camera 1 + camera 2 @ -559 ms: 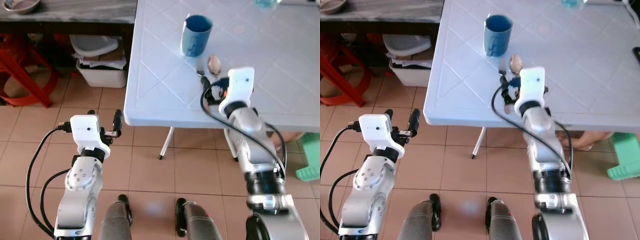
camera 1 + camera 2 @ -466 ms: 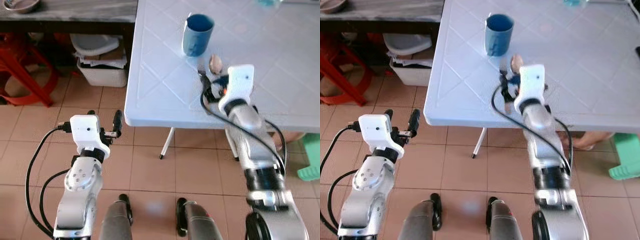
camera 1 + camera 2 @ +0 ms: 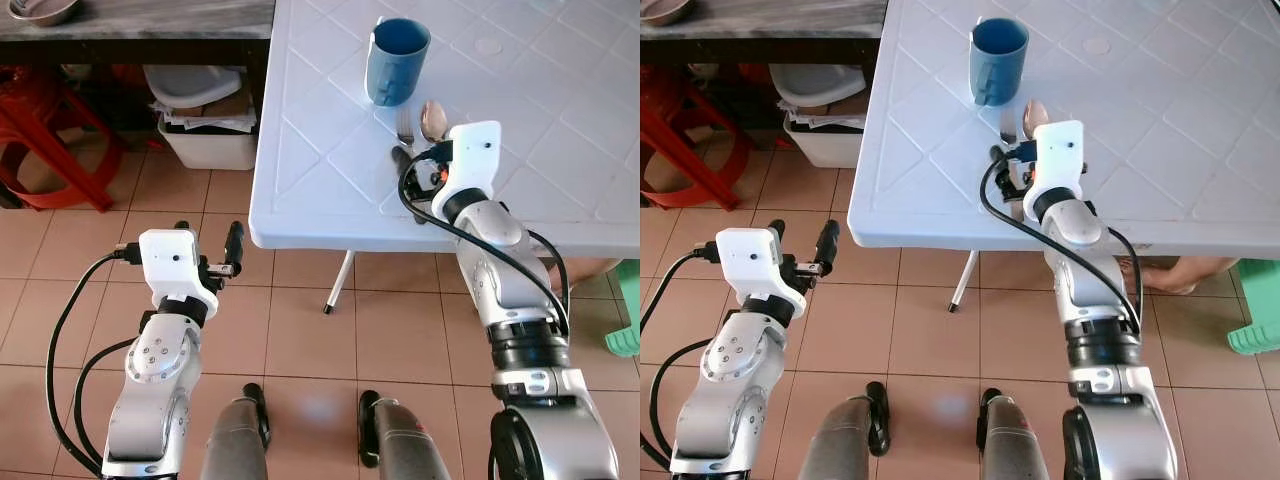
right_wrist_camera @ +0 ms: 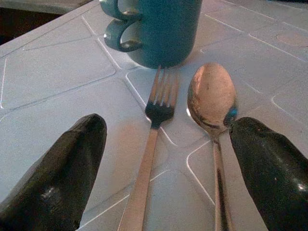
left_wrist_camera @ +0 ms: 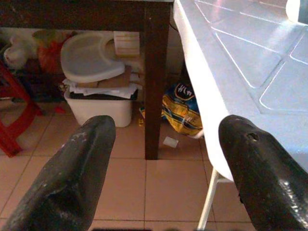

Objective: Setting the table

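Right jaws: spread apart on the right gripper, low over the surface, with the fork and spoon lying between the two fingers.
Left jaws: apart and empty on the left gripper, lower left of the frame, over the tiled floor.
Surface: pale plastic, upper right of the frame.
Mug: blue, upright, just beyond the cutlery tips.
Fork: flat, tines toward the mug.
Spoon: just beside the fork, bowl up.

Blue mug; silver fork, spoon; pale blue diamond-patterned table; terracotta floor tiles
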`<state>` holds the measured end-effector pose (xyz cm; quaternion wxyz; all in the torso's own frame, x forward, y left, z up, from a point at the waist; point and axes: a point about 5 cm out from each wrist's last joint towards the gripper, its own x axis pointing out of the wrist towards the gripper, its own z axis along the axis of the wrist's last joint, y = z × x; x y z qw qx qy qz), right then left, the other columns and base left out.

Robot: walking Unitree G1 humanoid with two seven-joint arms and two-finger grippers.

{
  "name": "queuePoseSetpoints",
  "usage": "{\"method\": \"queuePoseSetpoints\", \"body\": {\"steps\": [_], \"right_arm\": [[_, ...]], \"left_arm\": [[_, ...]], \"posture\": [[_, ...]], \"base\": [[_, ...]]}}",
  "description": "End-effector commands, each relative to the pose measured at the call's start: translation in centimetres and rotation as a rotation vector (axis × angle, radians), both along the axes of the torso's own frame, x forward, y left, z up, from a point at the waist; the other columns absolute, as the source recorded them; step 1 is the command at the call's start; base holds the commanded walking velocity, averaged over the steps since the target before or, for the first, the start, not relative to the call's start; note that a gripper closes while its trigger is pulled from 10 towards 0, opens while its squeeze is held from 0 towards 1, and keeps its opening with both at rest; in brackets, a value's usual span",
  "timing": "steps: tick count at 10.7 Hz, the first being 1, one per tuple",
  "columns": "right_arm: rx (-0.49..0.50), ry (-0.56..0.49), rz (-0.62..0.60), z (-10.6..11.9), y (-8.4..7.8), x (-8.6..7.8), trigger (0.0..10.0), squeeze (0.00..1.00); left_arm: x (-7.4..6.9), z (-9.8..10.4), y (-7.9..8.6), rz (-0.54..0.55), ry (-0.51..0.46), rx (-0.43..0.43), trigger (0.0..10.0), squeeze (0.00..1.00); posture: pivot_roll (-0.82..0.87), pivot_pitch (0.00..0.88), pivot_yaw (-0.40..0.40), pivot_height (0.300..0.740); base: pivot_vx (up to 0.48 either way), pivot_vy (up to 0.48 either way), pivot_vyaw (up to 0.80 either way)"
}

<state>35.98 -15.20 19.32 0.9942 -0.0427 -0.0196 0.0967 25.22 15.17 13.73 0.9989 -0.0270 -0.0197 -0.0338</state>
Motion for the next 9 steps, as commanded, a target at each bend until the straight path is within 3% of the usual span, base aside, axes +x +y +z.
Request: {"method": "queuePoseSetpoints", "body": {"steps": [1,4,5,6,9], "right_arm": [[0.006,0.012,0.011,0.1,0.0,0.2,10.0,0.0],[0.005,0.027,0.084,0.7,1.0,1.0,10.0,0.0],[0.008,0.041,0.091,0.6,1.3,1.3,2.4,0.0],[0.016,0.059,0.098,0.3,1.5,1.4,0.0,0.0],[0.041,0.11,0.096,-0.1,1.4,2.1,0.0,0.0]], "left_arm": [[-0.4,0.0,0.2,-0.001,0.006,0.006,10.0,0.0],[-0.3,0.0,0.1,-0.001,0.008,0.005,10.0,0.0],[-0.3,0.0,0.1,0.0,0.008,0.004,10.0,0.0],[-0.3,0.0,0.1,0.002,0.009,0.002,10.0,0.0],[-0.3,0.1,0.1,-0.002,0.009,0.003,10.0,0.0]], "posture": [[0.03,0.32,0.04,0.74],[0.03,0.32,0.039,0.74],[0.04,0.32,0.037,0.74],[0.04,0.32,0.036,0.74],[0.04,0.32,0.039,0.74]], "base": [[0.0,0.0,0.0],[0.0,0.0,0.0],[0.0,0.0,0.0],[0.0,0.0,0.0],[0.0,0.0,0.0]]}}
